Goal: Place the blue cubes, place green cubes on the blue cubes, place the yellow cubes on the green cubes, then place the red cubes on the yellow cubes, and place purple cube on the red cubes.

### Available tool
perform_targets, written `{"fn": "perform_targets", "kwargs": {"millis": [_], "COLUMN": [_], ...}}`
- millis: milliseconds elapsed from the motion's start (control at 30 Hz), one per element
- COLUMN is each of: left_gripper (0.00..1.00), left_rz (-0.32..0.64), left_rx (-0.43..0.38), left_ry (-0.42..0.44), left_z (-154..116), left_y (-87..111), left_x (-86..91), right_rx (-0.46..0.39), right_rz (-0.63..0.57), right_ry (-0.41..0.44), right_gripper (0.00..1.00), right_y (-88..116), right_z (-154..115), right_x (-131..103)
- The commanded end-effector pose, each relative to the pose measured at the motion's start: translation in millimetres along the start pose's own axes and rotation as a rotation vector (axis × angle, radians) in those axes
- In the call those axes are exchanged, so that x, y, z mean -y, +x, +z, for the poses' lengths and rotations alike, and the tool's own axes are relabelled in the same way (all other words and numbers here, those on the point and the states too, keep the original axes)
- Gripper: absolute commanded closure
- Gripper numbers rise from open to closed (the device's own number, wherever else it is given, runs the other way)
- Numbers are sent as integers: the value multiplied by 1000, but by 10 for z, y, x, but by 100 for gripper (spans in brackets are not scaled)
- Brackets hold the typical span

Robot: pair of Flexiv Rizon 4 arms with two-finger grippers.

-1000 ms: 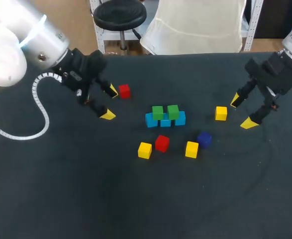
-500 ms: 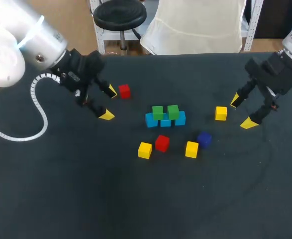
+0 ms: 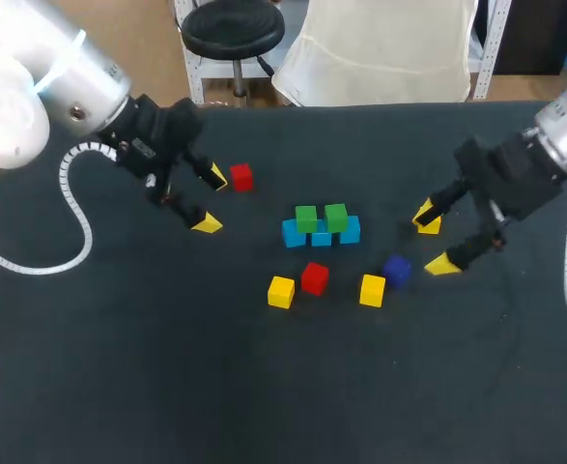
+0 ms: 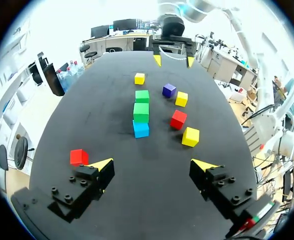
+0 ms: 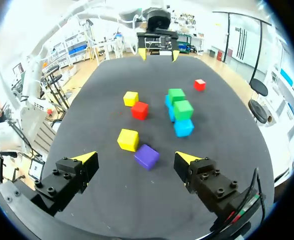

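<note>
Black surface (image 3: 119, 367) carries all the cubes. Left gripper (image 3: 212, 200): fingers spread apart, holding nothing, hovering at the surface's left rear. Just beside its far fingertip lies the far red cube (image 3: 241, 177), untouched.

The left yellow cube (image 3: 281, 291) sits loose in front of the stack. Blue cubes (image 3: 295, 234), three in a row with small gaps, form the base layer (placed, by the look of it). Green cubes (image 3: 306, 218), two of them, rest side by side on that row, so the second layer also reads as done.

The near red cube (image 3: 314, 277), the middle yellow cube (image 3: 372, 289) and the purple cube (image 3: 396, 270) lie loose in front of the stack. The right yellow cube (image 3: 431, 226) lies well right of the stack, partly hidden by a fingertip of the right gripper (image 3: 433, 238). That gripper's fingers are wide apart and grip nothing.

Remaining, as judged: the yellow, red and purple layers. No yellow cube is on green yet, so two of five layers are complete.
</note>
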State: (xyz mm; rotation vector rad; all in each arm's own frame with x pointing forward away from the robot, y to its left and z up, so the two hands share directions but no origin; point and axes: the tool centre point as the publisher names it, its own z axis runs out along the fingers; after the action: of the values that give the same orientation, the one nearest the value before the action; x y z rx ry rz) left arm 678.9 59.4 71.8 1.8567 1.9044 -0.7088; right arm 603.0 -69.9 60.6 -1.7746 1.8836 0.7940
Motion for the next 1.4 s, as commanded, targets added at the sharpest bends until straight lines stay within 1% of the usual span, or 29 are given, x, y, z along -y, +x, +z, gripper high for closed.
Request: {"fn": "perform_targets", "kwargs": {"millis": [33, 100, 200, 267, 333, 533, 567, 767, 833, 900, 1067, 1400], "left_gripper": [0, 0, 0, 0, 0, 0, 0, 0, 0, 0, 0, 0], "left_rz": [2, 2, 2, 2, 2, 2, 2, 2, 2, 2, 2, 2], "left_rx": [2, 2, 2, 2, 2, 2, 2, 2, 2, 2, 2, 2], "left_ry": [-2, -2, -2, -2, -2, -2, -2, -2, -2, -2, -2, -2], "left_z": [0, 0, 0, 0, 0, 0, 0, 0, 0, 0, 0, 0], "left_y": [11, 11, 11, 11, 11, 11, 11, 11, 11, 11, 11, 11], "left_x": [4, 4, 4, 4, 4, 4, 4, 4, 4, 4, 4, 4], "right_rx": [-83, -120, -198, -238, -248, -352, -359, -477, -491, -522, -513, -547], "right_rz": [22, 43, 70, 67, 63, 67, 74, 95, 98, 104, 121, 132], "right_ry": [104, 115, 129, 138, 116, 103, 102, 108, 109, 122, 116, 130], "right_gripper": [0, 0, 0, 0, 0, 0, 0, 0, 0, 0, 0, 0], "right_y": [-220, -297, -404, -459, -505, -571, -565, -492, -475, -453, -376, -179], "right_z": [188, 251, 336, 398, 466, 631, 653, 768, 794, 816, 843, 831], "right_x": [-164, -202, -250, -261, -273, -297, -295, -266, -261, -259, -258, -233]}}
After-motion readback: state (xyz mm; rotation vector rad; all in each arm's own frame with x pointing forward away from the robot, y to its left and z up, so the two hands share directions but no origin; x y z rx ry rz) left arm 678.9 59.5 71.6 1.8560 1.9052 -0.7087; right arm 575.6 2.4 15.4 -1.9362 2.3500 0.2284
